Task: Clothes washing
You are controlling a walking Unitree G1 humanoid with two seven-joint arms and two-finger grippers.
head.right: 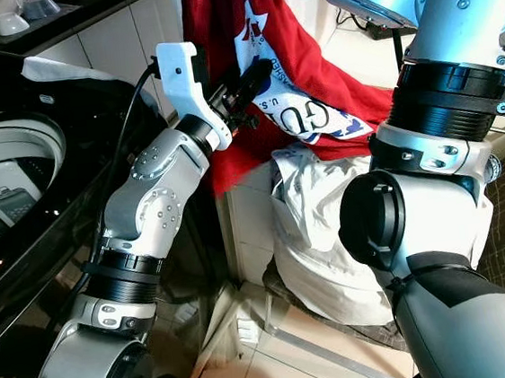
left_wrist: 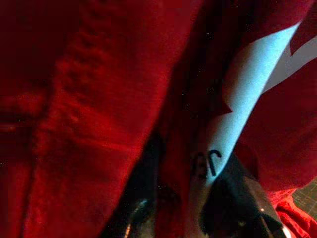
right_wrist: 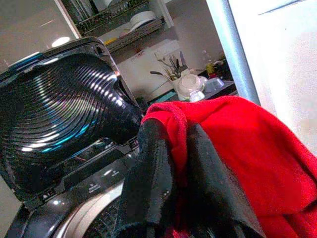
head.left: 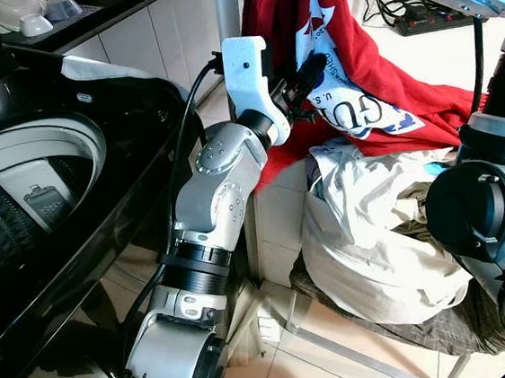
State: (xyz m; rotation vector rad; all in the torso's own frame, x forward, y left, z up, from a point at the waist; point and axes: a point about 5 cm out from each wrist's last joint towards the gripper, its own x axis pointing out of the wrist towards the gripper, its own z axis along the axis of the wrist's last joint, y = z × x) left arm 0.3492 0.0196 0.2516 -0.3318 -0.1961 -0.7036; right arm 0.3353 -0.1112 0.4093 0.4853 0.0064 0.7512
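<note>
The red T-shirt (head.left: 310, 47) with a white printed patch hangs stretched in the air just beside the open top-loading washing machine (head.left: 46, 202), above a heap of white laundry (head.left: 374, 230) piled on a grey cushioned chair. The left gripper (head.left: 306, 79) reaches away from the washing machine into the lower middle of the shirt; its fingers (left_wrist: 228, 198) are clenched on a fold of the red cloth at the edge of the white print, the fabric pinched between them. The right gripper (right_wrist: 171, 163) holds the shirt's upper edge higher up, its fingers (right_wrist: 148, 173) closed on a bunched ridge of red cloth, with the washing machine's raised black lid (right_wrist: 64, 109) and the rim of its drum right behind them. Beyond the washing machine, a dark table (head.left: 99, 20) carries white bowls (head.left: 36, 18). A power strip (head.left: 424, 17) with cables lies on a white surface on the far side of the shirt from the washing machine.
</note>
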